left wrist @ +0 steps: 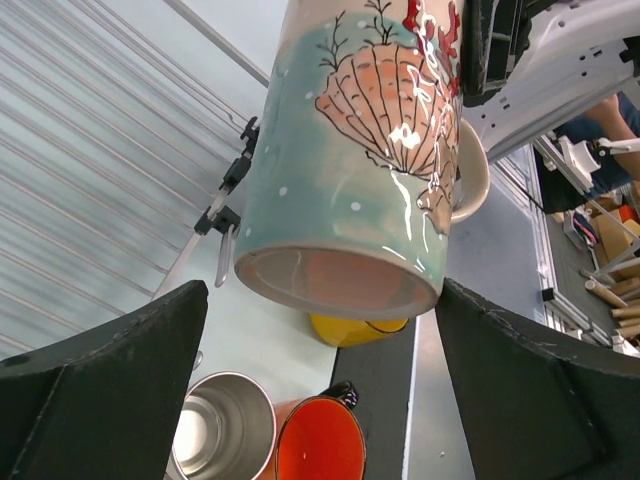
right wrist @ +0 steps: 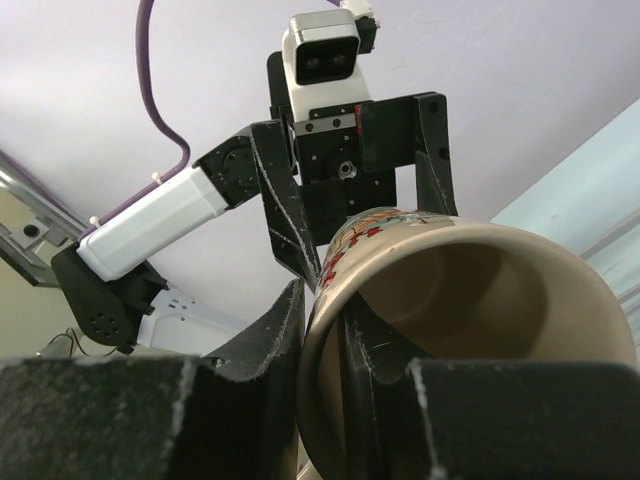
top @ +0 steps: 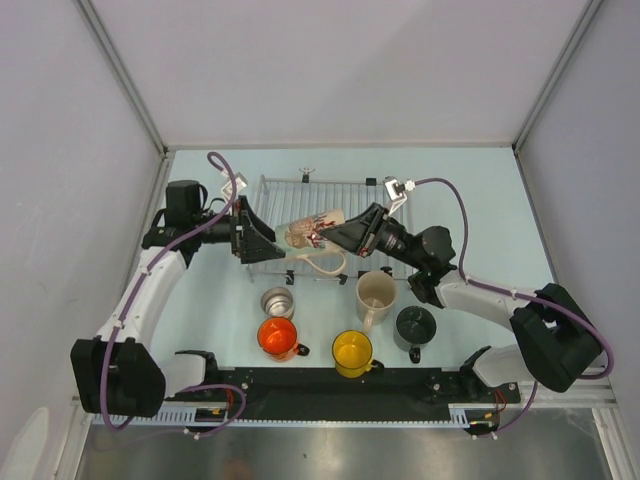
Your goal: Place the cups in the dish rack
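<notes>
**Shell mug**: beige, printed with a shell and red coral. It is held on its side over the near part of the rack, between the two grippers. Its base faces left, its mouth faces right, and its handle points toward the arm bases. It is well clear of the wires.

**Right gripper**: clamped on the shell mug's rim, with one finger inside the mouth and one outside against the wall.

**Left gripper**: spread wide. Its fingers stand either side of the mug's base, apart from it and holding nothing.

**Rack**: flat silver wire grid on the far middle of the tabletop, with black clips at its edge.

**Steel cup**: upright on the tabletop, just near of the rack's near-left edge.

**Orange mug**: upright, just beside the steel cup on its near side.

**Yellow mug**: upright, right of the orange mug, by the black base rail.

**Beige mug**: plain and upright, near the rack's near-right edge.

**Grey mug**: dark and upright, just beside the beige mug on its near right.
</notes>
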